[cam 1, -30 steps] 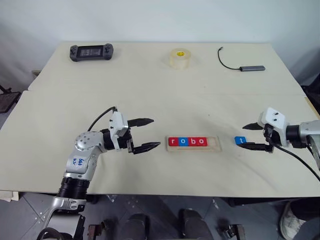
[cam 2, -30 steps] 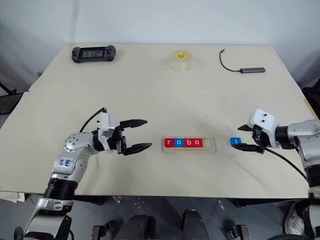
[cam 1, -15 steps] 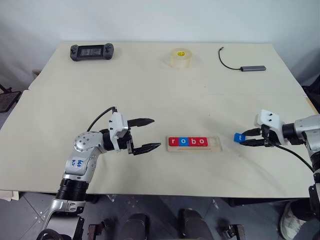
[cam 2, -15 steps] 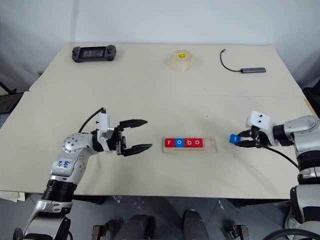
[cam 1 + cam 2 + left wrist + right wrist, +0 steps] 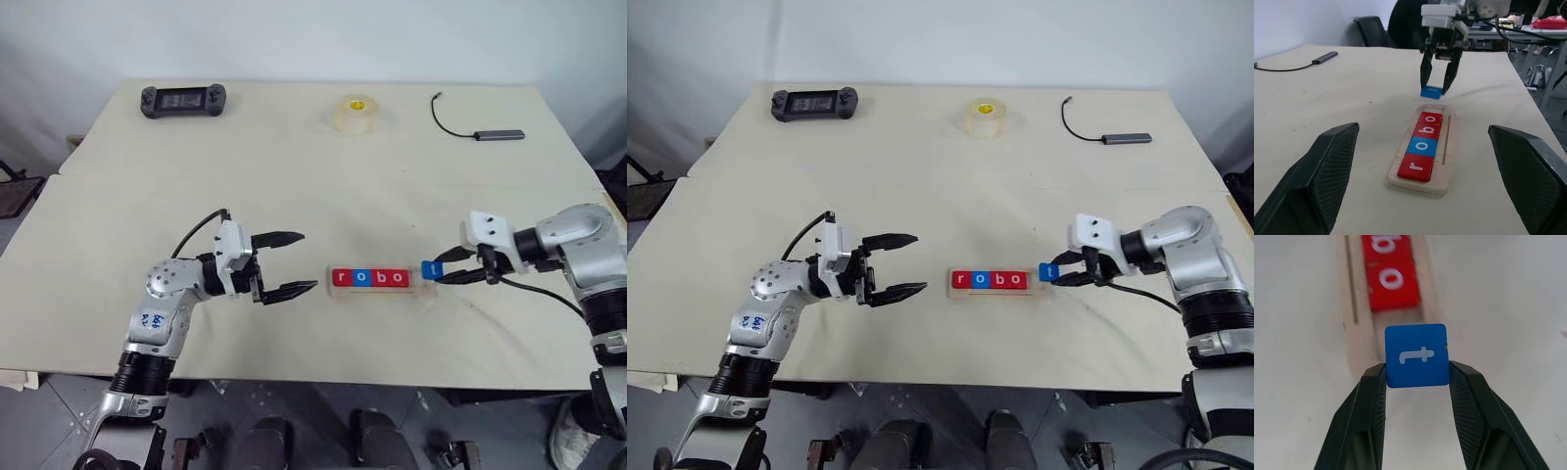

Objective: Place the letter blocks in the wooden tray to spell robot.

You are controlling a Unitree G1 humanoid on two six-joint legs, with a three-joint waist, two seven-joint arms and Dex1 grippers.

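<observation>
At the far left of the table [image 5: 118,211] lay a black controller [image 5: 180,99]. The left gripper [image 5: 290,262] hovered over the near part of the table with its 2 fingers spread wide and nothing between them, pointing toward the tray [image 5: 380,279]. The tray lay near the middle of the table, just beyond those fingertips, with a gap between. In it sat 4 blocks in a row: a red r [image 5: 340,277], a blue o [image 5: 359,277], a red b [image 5: 377,277] and a red o [image 5: 397,277], touching side by side. The slot at the tray's right end was bare wood. A roll of tape [image 5: 355,114] stood at the far edge, behind the tray and well apart from it. The blue t [image 5: 1416,355] was pinched by its 2 side edges in the right gripper [image 5: 1418,382], held off the table just beside the tray's right end, its letter face up. Far right at the back lay a grey adapter [image 5: 500,134] with a black cable [image 5: 443,113]
</observation>
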